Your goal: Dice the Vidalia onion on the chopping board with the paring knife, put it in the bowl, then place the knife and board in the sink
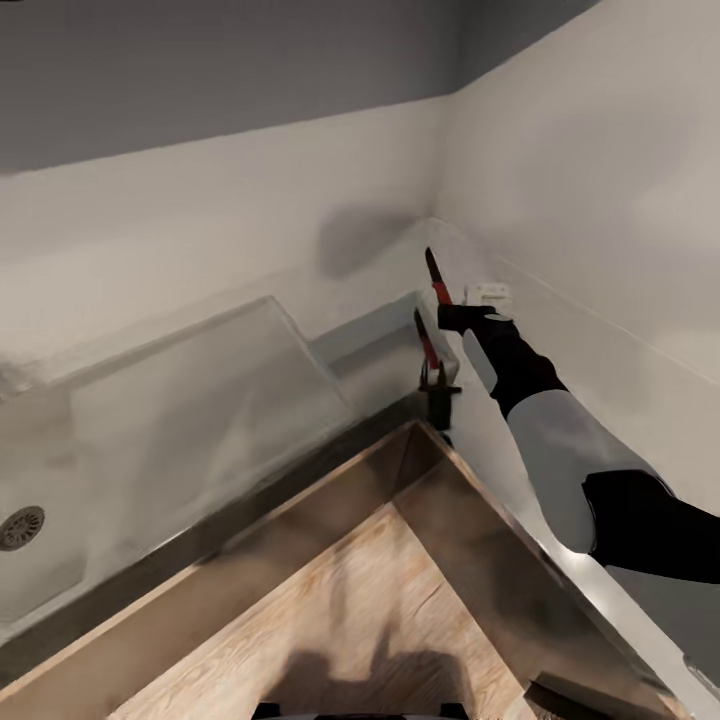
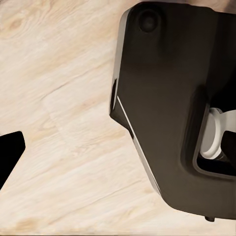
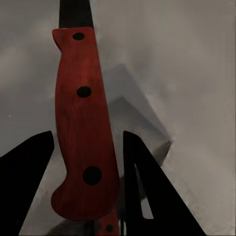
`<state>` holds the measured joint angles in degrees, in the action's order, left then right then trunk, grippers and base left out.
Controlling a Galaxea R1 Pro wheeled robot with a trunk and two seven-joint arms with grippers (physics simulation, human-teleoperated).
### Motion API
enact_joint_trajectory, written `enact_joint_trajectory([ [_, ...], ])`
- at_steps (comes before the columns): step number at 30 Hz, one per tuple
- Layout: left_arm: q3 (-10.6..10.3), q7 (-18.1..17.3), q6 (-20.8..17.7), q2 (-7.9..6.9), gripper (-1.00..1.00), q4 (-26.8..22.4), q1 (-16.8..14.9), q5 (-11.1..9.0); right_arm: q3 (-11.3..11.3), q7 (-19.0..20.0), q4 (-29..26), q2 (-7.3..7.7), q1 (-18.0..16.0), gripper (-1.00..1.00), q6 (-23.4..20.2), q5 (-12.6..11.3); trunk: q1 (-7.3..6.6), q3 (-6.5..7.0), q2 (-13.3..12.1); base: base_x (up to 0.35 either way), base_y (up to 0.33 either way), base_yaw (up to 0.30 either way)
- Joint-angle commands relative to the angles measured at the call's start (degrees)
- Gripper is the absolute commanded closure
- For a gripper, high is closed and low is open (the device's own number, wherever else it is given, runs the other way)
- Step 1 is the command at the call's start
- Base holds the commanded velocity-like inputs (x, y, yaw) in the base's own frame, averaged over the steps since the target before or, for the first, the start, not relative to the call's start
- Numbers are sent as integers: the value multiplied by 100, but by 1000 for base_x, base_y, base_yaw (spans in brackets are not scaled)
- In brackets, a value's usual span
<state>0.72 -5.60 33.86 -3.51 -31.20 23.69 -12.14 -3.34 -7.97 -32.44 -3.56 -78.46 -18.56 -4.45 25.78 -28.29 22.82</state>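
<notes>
The paring knife (image 1: 437,280) stands upright over the far corner of the countertop (image 1: 375,350), dark blade up, with my right gripper (image 1: 452,316) shut on its handle. In the right wrist view the red riveted handle of the paring knife (image 3: 84,123) sits between the two black fingers (image 3: 142,182) of my right gripper (image 3: 87,135). The sink (image 1: 200,400) lies at the left with its round drain (image 1: 20,527). A small white rectangular box sits just behind the gripper. One finger (image 2: 10,152) of my left gripper hangs over the floor. The Vidalia onion and the chopping board are out of view.
The knife is mirrored in the glossy worktop (image 1: 427,345). White walls meet in the corner behind it. Wood floor (image 1: 400,600) fills the angle between the two cabinet runs, and my dark base (image 2: 172,108) is beside the left gripper.
</notes>
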Motion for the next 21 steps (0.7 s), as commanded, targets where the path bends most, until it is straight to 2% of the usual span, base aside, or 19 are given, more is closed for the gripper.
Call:
enact_joint_trajectory([
  [1,8,-57,-3,0,-100,-9,4,-60,-35,-48,-8,4,-3,100,-28,-48,0,-8,10,-328,16,259],
  [6,2,-55,5,4,-100,-9,4,-60,-35,-45,-8,4,-3,100,-25,-48,0,-8,10,-195,35,260],
  [11,5,-56,6,2,-100,-9,4,-60,-35,-38,-5,-2,-3,100,-25,-48,0,-8,10,-24,4,260],
  [16,3,-55,6,1,-100,-9,4,-60,-35,-38,-7,-88,7,100,-8,-43,0,-8,10,-2,0,260],
  [21,6,-55,2,0,-100,-9,4,-60,-35,-38,-6,-107,12,100,1,-39,0,-8,10,-56,16,260],
])
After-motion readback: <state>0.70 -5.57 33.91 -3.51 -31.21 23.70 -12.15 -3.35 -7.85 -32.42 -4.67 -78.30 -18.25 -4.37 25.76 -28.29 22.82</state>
